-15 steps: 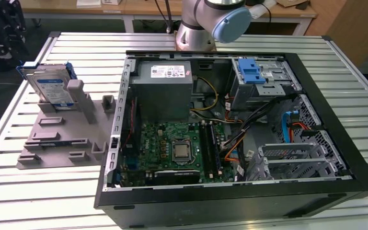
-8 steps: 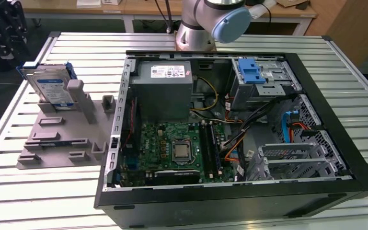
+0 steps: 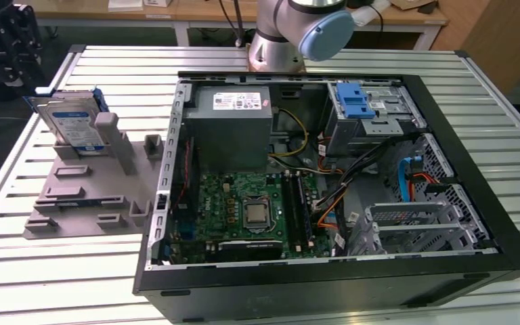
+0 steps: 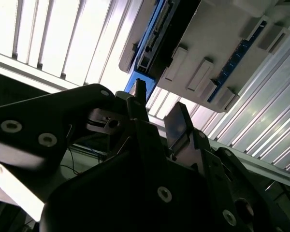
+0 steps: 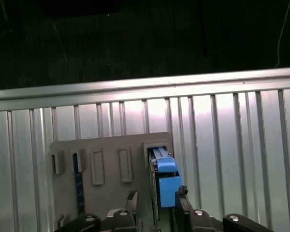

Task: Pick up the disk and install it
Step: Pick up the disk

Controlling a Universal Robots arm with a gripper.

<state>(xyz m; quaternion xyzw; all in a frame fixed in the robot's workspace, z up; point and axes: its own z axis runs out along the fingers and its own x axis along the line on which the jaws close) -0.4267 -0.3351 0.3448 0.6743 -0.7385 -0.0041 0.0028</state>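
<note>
The disk (image 3: 68, 120), a silver drive with a white-and-blue label in a blue caddy, stands on edge in the grey slotted fixture (image 3: 89, 196) at the exterior view's left. My black gripper (image 3: 16, 57) hangs above and a little behind it, apart from it. In the first wrist view the disk's blue caddy edge (image 5: 166, 182) lies between my two fingertips (image 5: 132, 195), with a gap on the left only. My gripper (image 5: 157, 194) is open and holds nothing. In the second wrist view the open gripper (image 4: 157, 108) points at the disk (image 4: 152, 34) in the fixture (image 4: 217, 43).
An open black computer case (image 3: 477, 271) lies on the slatted metal table (image 3: 242, 305), right of the fixture. Inside are a motherboard (image 3: 251, 213), a power supply (image 3: 233, 122), loose cables and a drive bay with a blue latch (image 3: 357, 101). The arm's base (image 3: 278, 40) stands behind the case.
</note>
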